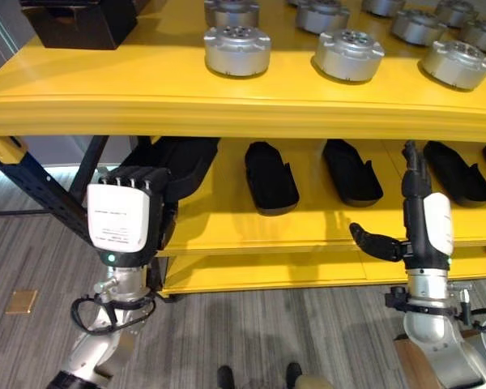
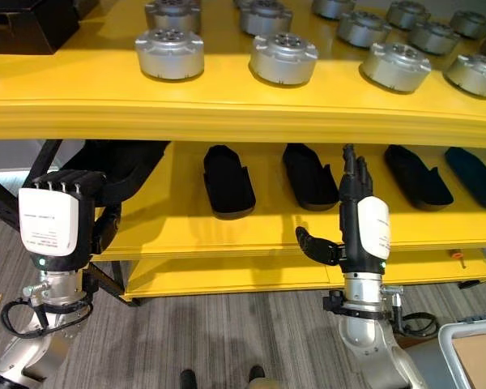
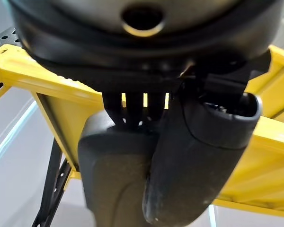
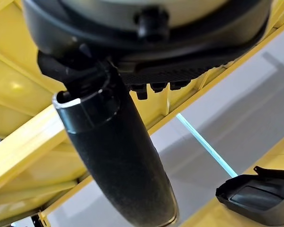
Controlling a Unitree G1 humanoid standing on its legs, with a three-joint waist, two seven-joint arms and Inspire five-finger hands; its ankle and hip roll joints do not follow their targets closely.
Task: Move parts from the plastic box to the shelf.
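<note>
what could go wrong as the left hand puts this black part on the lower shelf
1. The left hand grips a black part at the lower shelf's left end; released too near the edge, it could tip off.
2. The upper shelf hangs close above, so lifting the part may knock it.
3. The open right hand stands upright before the shelf edge and could bump a neighbouring black part.

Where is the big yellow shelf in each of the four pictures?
Left eye view: the yellow shelf runs across the whole width.
Right eye view: again across the whole width.
Left wrist view: yellow bars behind the left robot hand, which grips a black part.
Right wrist view: yellow boards behind the open right robot hand.
Shared landmark: the row of black parts on its lower board, seen in both eye views.
</note>
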